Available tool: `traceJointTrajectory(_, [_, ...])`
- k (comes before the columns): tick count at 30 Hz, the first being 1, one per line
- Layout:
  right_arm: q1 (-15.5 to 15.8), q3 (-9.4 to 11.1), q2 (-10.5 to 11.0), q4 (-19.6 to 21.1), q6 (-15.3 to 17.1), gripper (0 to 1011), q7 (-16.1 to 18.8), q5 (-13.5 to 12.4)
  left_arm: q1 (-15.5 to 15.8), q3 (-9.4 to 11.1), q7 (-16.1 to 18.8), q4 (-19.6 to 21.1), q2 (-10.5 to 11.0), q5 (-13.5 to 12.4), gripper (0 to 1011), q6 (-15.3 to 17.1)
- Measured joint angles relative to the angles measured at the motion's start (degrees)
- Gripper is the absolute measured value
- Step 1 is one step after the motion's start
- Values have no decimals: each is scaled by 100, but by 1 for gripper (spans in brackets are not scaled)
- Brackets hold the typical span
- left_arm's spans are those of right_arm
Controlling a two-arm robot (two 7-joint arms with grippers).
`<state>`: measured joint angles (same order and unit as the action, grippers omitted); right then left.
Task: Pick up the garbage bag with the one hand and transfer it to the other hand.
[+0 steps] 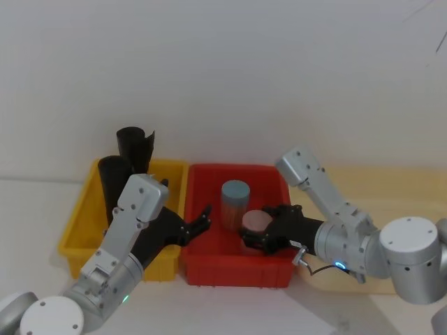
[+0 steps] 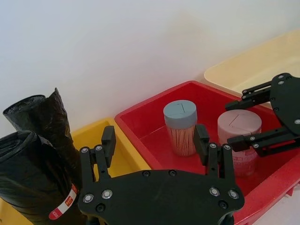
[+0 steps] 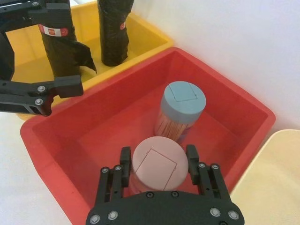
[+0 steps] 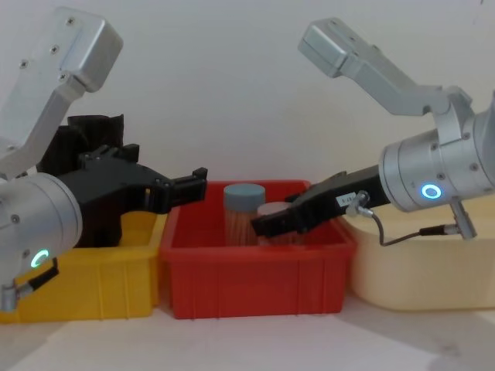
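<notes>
The garbage bag (image 1: 114, 178), a black roll with a red-and-white label band, stands upright in the yellow bin (image 1: 75, 227); it is also in the left wrist view (image 2: 28, 178) and the right wrist view (image 3: 58, 44). The one hand, my green-ringed left gripper (image 1: 195, 222) (image 2: 155, 138), hangs open and empty over the seam between the yellow bin and the red bin (image 1: 237, 271), to the right of the roll and apart from it. The other hand, my blue-ringed right gripper (image 1: 260, 229) (image 3: 158, 157), is open inside the red bin, one finger on each side of a pink-lidded jar (image 3: 157, 168).
A taller black roll (image 1: 135, 146) with a flared top and a red-and-white label stands behind the garbage bag in the yellow bin. A blue-lidded jar (image 1: 235, 201) stands in the red bin beside the pink one. A cream tray (image 1: 398, 183) lies to the right, and a white wall rises close behind.
</notes>
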<state>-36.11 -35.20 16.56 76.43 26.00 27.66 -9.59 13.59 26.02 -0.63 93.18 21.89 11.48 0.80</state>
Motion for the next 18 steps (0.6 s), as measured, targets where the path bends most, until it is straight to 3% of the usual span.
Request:
traceJointTrajectory(3, [-7,-2,-8,-11,-4,670,3,7,0,0,0,0,0,0,1001,0])
traceJointTrajectory(18, [78,262,103,402,-146,670,-213,81,0,0,0,0,0,0,1002,0])
